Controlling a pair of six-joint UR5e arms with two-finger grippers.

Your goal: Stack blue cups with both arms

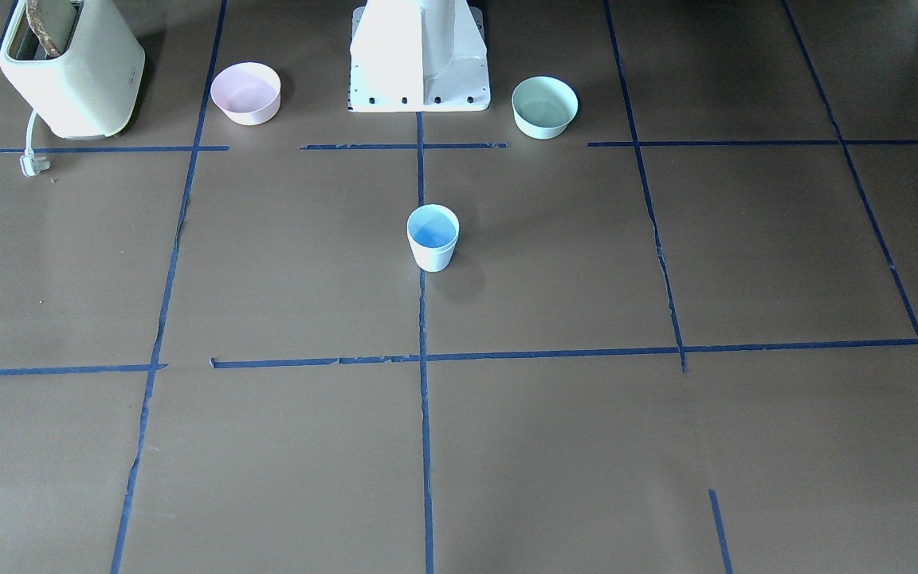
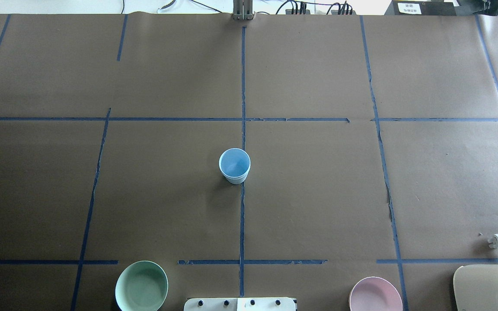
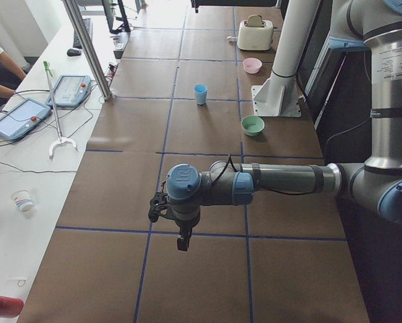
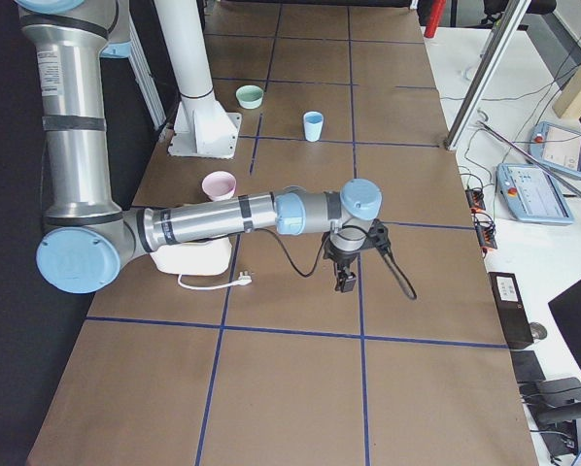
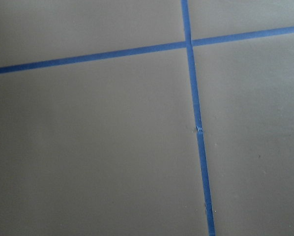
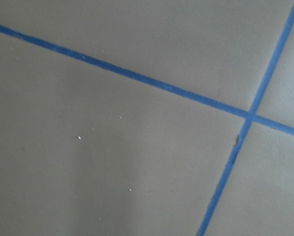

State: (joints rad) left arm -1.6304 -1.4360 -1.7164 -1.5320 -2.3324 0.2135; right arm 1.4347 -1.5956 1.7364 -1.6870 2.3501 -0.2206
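Two nested blue cups stand upright mid-table, right against the centre tape line, out in front of the white base. A second rim shows just below the top one; one cup is nested inside the other. A pink bowl sits beside the base on the robot's right and a green bowl beside it on the robot's left, both well apart from the cups. A toaster stands at the far right end, its plug lying on the brown table. The left arm reaches out level over the table's left end, with the left gripper pointing down above the paper, far from the cups. The right arm does the same over the right end, with the right gripper hanging downward near the toaster's cord. Neither carries a cup. Both grippers show only from the side, so I cannot tell how far the fingers are parted. The wrist cameras show only brown paper and crossing tape.
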